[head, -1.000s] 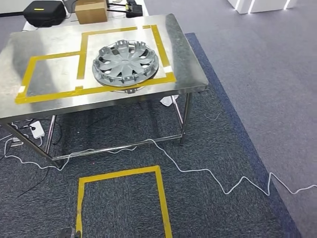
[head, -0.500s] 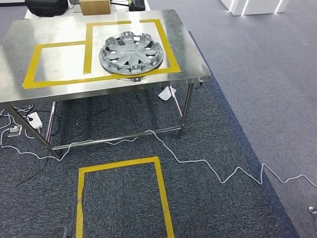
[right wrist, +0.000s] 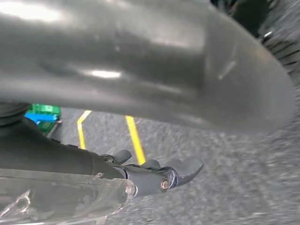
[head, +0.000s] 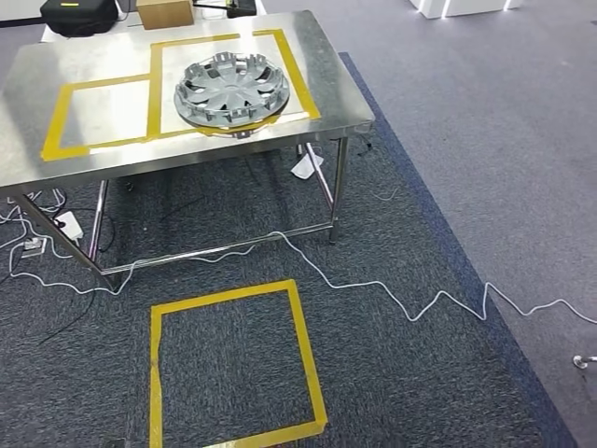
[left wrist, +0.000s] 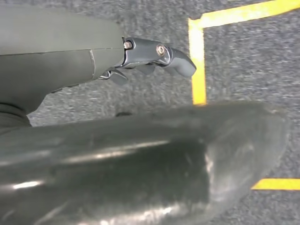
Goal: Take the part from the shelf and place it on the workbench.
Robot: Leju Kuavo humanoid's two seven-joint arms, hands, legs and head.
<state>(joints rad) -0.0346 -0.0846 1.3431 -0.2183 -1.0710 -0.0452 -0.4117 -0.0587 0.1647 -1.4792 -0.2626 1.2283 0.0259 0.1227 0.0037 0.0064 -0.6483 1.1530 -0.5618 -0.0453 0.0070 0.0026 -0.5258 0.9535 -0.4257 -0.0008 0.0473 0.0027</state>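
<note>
**Wheel cover on the workbench, both hands hanging free over the carpet**

Head view: Silver wheel cover lying flat on the steel workbench, inside the larger of two yellow tape outlines and overlapping that outline's near edge. Smaller taped rectangle just to its left, bare. Beyond the far edge of the bench, a black case and a cardboard box. Underneath, between the bench legs, a scrap of white paper and, near the left legs, a white power strip amid loose cords. Across the dark carpet in front of the bench, a long white cable snaking off to the right. Nearer the camera, a yellow tape square marked on the carpet. Lighter grey floor to the right of the carpet.

Left wrist view: Left hand above the dark carpet, holding nothing, dark fingers extended and loosely apart. Behind the fingers, a corner of yellow floor tape.

Right wrist view: Right hand likewise empty, fingers stretched out and slightly spread over the carpet. Two yellow tape lines on the floor beyond it, and a green-and-blue object, too blurred to identify, at the side.
</note>
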